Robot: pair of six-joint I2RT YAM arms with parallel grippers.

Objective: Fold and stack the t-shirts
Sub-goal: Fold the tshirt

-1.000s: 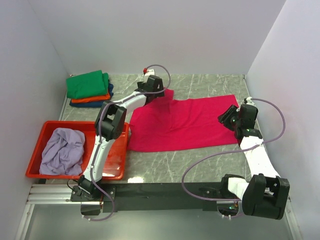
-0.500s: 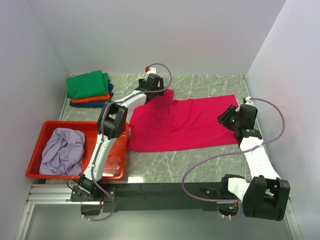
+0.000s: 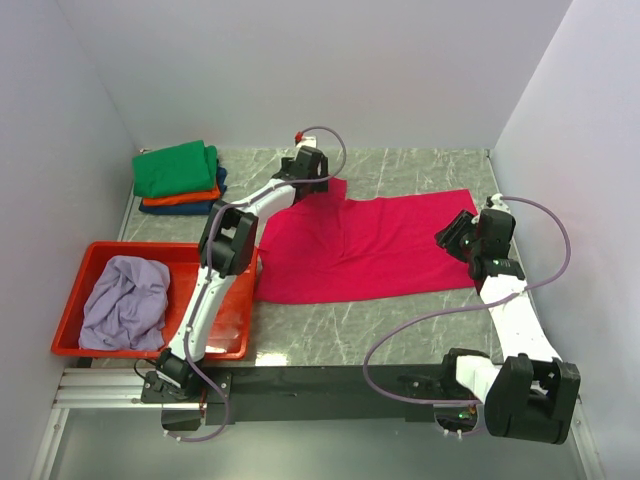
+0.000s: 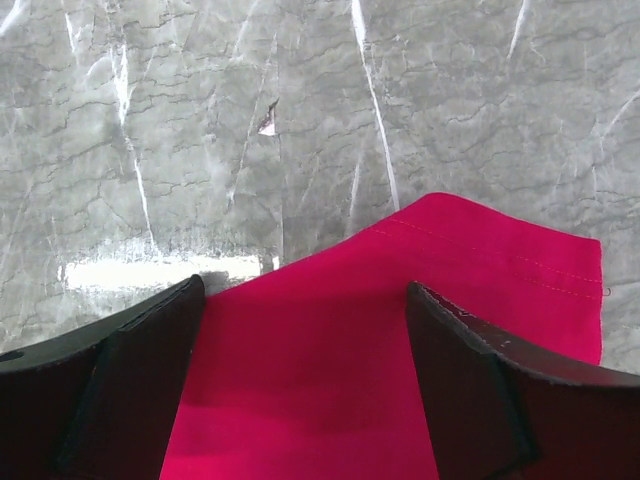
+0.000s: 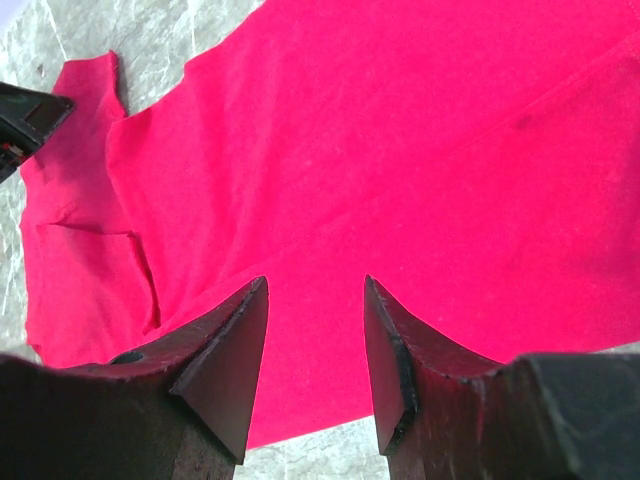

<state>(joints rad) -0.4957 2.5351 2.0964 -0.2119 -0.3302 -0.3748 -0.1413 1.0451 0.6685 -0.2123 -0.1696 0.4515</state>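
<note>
Now that our left hand (image 4: 305,288) has edged farther over the far-left corner of the crimson-pink t-shirt (image 3: 370,245) spread on the bench (image 3: 420,165), it and our right hand (image 5: 315,290) both gape empty, so we expect a pinch next.

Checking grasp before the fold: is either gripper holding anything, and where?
Nothing: left gripper open over the crimson-pink t-shirt, at its sleeve; right gripper open over its other end.

White L arm (image 3: 200,310), R arm (image 3: 520,320), blk joints (image 3: 228,240), purple cables (image 3: 567,243), blk wedge fingers (image 5: 225,370)
</note>
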